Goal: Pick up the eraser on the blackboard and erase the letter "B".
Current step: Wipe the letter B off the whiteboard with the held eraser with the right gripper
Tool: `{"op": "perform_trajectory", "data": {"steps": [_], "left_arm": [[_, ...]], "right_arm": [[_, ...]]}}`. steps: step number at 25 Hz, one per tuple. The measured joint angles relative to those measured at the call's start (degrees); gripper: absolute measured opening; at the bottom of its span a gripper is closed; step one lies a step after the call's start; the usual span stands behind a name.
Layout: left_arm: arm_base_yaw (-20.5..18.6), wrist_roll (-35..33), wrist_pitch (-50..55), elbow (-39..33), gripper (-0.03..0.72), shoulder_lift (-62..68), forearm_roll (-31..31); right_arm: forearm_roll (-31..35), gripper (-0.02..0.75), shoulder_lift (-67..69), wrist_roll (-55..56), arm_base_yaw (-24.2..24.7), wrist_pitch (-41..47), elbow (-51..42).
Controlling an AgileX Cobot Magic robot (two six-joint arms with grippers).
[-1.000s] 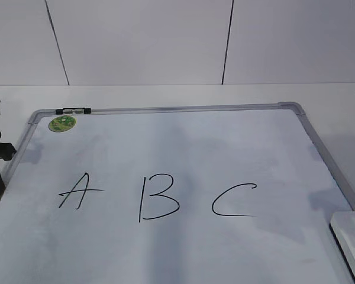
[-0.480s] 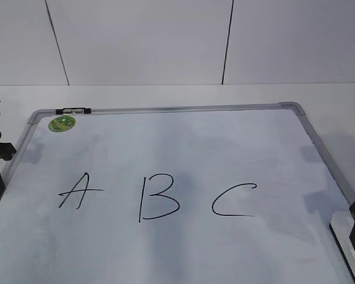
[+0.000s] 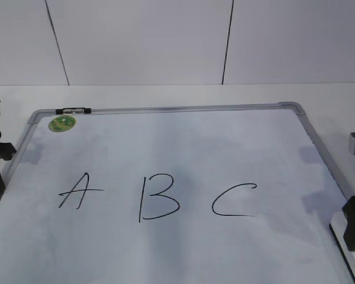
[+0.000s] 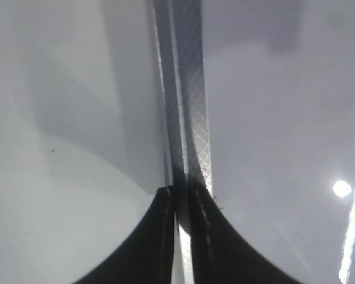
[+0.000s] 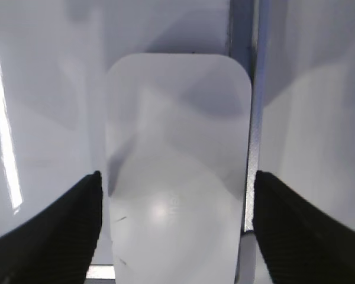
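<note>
My right gripper (image 5: 174, 231) hangs spread wide over the eraser (image 5: 177, 165), one dark finger at 8 o'clock and the other at 4 o'clock of the wrist view, neither touching the white block as far as I can see; in the exterior view the eraser lies at the board's 4 o'clock corner, mostly hidden under my gripper, against the grey frame. My left gripper (image 4: 180, 201) sits pinched together, gripping nothing, its tips over the frame at the board's 9 o'clock edge. By my reckoning the task has barely begun: the eraser is not yet grasped or lifted, and the letter "B" (image 3: 158, 198) stands whole at the middle of the blackboard (image 3: 183, 148), no stroke smudged. Left to do, I judge: close on the eraser, carry it toward 9 o'clock past the "C" (image 3: 234, 200), and rub out the B alone. Counting: one eraser, one board, three letters with the "A" (image 3: 78, 190), one green sticker (image 3: 62, 123) at 11 o'clock, two grippers
</note>
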State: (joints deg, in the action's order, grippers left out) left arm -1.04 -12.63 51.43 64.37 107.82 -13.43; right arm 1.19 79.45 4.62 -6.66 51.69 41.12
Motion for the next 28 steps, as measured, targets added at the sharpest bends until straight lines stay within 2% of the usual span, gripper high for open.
{"op": "perform_trajectory", "data": {"steps": [28], "left_arm": [[0.0,0.0,0.0,0.0,0.025,0.0,-0.12]], "right_arm": [[0.7,0.589,7.81,-0.09,-0.03,0.62,0.22]]}}
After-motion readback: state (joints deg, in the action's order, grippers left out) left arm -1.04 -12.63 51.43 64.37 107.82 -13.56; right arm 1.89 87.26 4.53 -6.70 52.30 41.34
